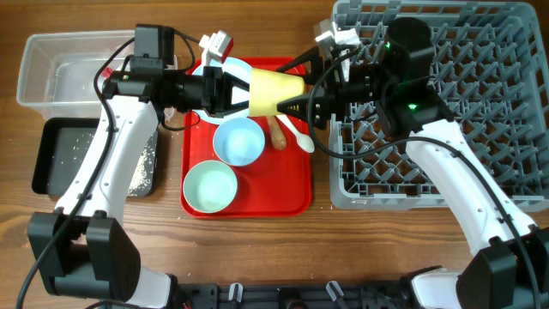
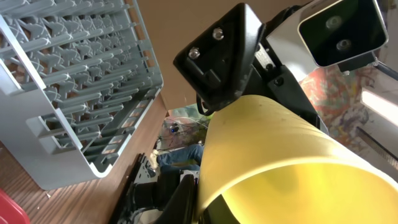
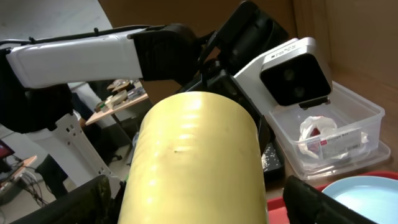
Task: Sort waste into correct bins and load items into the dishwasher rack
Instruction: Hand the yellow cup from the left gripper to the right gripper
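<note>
The yellow cup [image 1: 276, 93] lies sideways in the air above the red tray, between both grippers. My left gripper [image 1: 233, 90] is shut on its rim, with one finger by the rim in the left wrist view [image 2: 205, 199]. My right gripper [image 1: 302, 103] is open, and its fingers straddle the cup's [image 3: 193, 155] base with a gap on each side [image 3: 199, 202]. The light blue bowl [image 1: 238, 141] and the pale green bowl [image 1: 209, 187] sit on the tray. The carrot-like stick [image 1: 278, 133] and white spoon [image 1: 300, 137] lie beside them. The wrapper [image 3: 323, 140] lies in the clear tub [image 1: 51, 77].
The grey dishwasher rack [image 1: 480, 129] stands at the right under my right arm. The black tray [image 1: 51, 163] at the left holds rice grains [image 1: 141, 167]. The red serving tray [image 1: 292, 193] is in the middle. A pale plate edge [image 1: 230, 63] shows behind my left gripper.
</note>
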Robot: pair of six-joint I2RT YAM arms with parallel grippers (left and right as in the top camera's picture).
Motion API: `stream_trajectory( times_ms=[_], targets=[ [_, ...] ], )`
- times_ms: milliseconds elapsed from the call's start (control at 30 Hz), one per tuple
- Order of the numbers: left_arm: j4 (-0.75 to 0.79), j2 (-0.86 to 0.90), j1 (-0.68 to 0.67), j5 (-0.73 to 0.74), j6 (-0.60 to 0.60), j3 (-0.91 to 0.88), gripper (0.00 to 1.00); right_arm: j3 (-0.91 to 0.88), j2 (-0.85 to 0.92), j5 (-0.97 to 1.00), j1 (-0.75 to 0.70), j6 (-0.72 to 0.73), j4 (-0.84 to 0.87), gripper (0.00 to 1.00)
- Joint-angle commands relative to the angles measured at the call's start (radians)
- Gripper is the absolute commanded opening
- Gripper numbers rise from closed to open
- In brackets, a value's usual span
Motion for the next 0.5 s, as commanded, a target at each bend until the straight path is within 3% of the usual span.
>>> stream_trajectory(
  times_ms=[0,333,467],
  targets=[
    [0.003,-0.018,-0.005,0.009,-0.002,0.011,0.04,0.014,0.011,-0.005,0.004,-0.036,-0.023,0.92],
    [0.003,-0.018,-0.005,0.009,-0.002,0.011,0.04,0.014,0.011,-0.005,0.004,-0.058,-0.038,0.62],
    [0.003,-0.018,-0.005,0.009,-0.002,0.011,0.14,0.014,0.011,-0.005,0.003,-0.058,-0.038,0.54]
  ],
)
